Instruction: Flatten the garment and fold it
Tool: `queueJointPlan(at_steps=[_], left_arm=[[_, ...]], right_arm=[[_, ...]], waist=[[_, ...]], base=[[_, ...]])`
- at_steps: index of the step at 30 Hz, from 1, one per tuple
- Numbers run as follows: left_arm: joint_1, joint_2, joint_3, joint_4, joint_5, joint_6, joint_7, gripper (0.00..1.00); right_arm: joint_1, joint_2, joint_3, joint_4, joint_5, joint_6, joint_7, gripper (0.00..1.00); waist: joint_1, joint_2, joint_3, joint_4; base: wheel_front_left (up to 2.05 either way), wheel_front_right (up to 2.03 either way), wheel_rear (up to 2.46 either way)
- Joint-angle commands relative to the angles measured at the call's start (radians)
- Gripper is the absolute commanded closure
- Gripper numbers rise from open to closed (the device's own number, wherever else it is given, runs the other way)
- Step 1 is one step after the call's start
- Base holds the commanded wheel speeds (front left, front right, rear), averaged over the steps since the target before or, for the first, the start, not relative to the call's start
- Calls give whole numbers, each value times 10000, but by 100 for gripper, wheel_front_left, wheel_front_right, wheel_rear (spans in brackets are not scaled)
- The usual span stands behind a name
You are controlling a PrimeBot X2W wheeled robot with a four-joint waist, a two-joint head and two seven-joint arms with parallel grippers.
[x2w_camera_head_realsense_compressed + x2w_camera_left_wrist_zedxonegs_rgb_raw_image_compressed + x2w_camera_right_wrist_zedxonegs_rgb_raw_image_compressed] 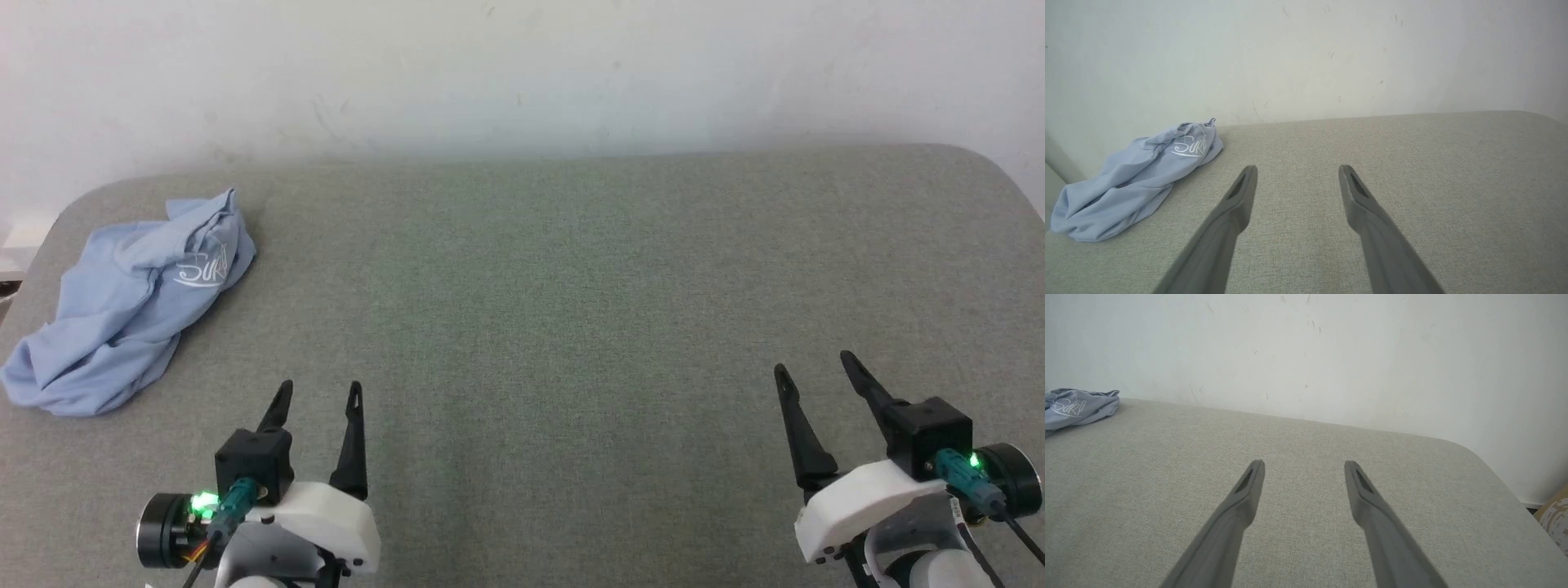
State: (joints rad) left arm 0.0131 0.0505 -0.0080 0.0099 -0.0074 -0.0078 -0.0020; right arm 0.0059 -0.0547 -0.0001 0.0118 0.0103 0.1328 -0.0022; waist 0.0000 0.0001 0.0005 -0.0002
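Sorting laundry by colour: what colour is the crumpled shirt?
Light blue shirt with white script lettering; clearest in the left wrist view.

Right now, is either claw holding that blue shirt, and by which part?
Nothing is held. The left claw and right claw are both open and empty; the crumpled shirt lies apart from them, far left on the grey surface.

Garment (pixel 122 314) light blue, white script; table (pixel 571 327) grey-green fabric; wall (pixel 522 73) white; tools' fingers (pixel 353 441) black.
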Motion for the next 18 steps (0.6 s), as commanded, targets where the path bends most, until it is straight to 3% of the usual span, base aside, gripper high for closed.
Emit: queueJointPlan(at_steps=[1,18], left_arm=[[-3,0,-46,30,-83,73,-109,0],[4,-1,-221,151,-271,262,-443,0]], right_arm=[[2,2,-35,27,94,-1,-108,0],[2,8,-107,-102,51,-4,-443,0]], waist=[[0,-1,4,0],[0,-1,9,89]], base=[[0,0,0],[0,0,0]])
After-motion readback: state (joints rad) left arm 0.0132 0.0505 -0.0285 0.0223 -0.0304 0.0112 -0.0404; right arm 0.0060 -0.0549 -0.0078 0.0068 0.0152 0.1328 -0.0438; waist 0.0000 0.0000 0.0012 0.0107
